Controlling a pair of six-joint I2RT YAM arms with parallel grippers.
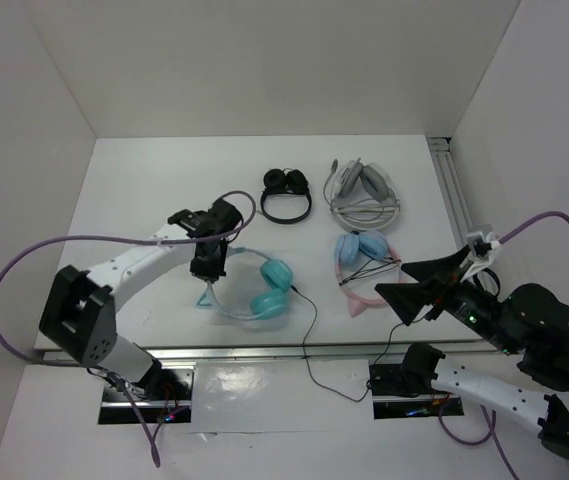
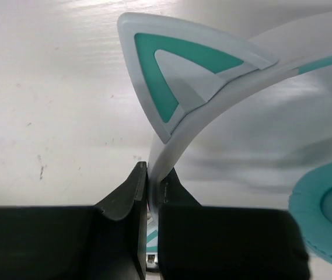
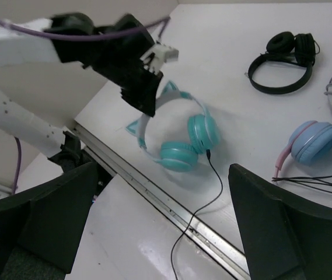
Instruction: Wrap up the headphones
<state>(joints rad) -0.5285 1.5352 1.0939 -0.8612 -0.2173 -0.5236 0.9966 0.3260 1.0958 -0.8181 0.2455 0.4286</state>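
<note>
Because the left jaws are clamped only on a thin edge of the white headband [image 2: 174, 146], with a cat ear [image 2: 177, 70] just above them, the teal cat-ear headphones [image 1: 264, 290] could twist or slip free, levered by the ear cup [image 2: 329, 224] to the jaws' right. Farther off, their black cable [image 3: 215, 178] trails over the desk [image 1: 144, 200] edge and might snag. The right jaws, apart and empty, hover well away.

Cable [image 3: 215, 172] between headphones [image 1: 277, 276] and right claw [image 1: 392, 278]
</note>
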